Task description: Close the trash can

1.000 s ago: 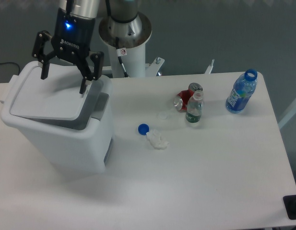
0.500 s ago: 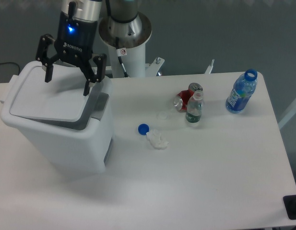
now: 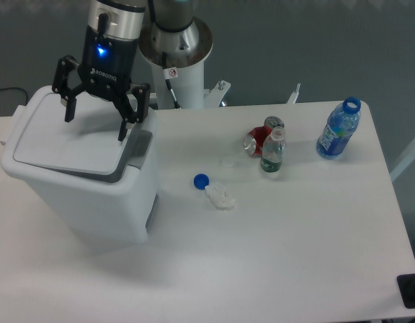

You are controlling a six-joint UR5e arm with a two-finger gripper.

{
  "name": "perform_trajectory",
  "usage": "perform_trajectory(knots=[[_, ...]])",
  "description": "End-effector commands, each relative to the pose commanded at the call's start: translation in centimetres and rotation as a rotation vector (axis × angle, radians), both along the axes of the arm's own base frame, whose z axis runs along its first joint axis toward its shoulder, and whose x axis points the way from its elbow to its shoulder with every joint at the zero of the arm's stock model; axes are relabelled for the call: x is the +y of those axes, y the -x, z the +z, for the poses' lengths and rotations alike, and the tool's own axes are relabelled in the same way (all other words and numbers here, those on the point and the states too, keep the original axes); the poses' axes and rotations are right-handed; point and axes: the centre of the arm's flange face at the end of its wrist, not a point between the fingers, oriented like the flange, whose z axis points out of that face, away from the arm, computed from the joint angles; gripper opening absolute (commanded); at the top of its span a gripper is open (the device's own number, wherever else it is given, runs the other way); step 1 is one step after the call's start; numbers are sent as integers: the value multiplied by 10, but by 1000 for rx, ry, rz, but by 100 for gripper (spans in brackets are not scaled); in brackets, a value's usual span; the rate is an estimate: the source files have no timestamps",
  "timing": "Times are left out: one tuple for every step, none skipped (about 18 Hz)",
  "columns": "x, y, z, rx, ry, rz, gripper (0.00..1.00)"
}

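The trash can [image 3: 86, 195] is a large white bin at the table's left. Its flat white lid [image 3: 66, 138] lies down over the top, with a grey tab [image 3: 130, 161] showing at its right edge. My gripper [image 3: 96, 128] hangs just above the lid's far part, fingers spread wide and pointing down, one finger [image 3: 68, 111] at the left and one [image 3: 124, 129] at the right near the grey tab. Nothing is between them.
On the table to the right lie a blue bottle cap [image 3: 201, 180], a crumpled white wrapper [image 3: 220, 196], a red can [image 3: 261, 136], a small bottle [image 3: 272, 153] and an open blue bottle [image 3: 338, 129]. The robot base [image 3: 175, 57] stands behind the bin.
The gripper has come down slightly toward the lid and shifted a little to the right. The lid has sunk a little further shut; the other objects have not moved.
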Motion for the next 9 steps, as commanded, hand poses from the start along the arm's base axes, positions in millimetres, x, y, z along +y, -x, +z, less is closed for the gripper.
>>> perform_trajectory(knots=[[0,0,-1,0,1,-1,100],[0,0,-2,1,3,-5,100],[-1,-1,-3,3,4,-10,100],[-1,-1,-4,4,6,-14,100],[-1,-1,-7,3,10,-14,100],[-1,-1,-8,4,11,-17,100],[-1,-1,-8,4,12,-17,100],[-1,-1,-8,6,12,-17,100],[-1,-1,-9,8,14,-25,100]])
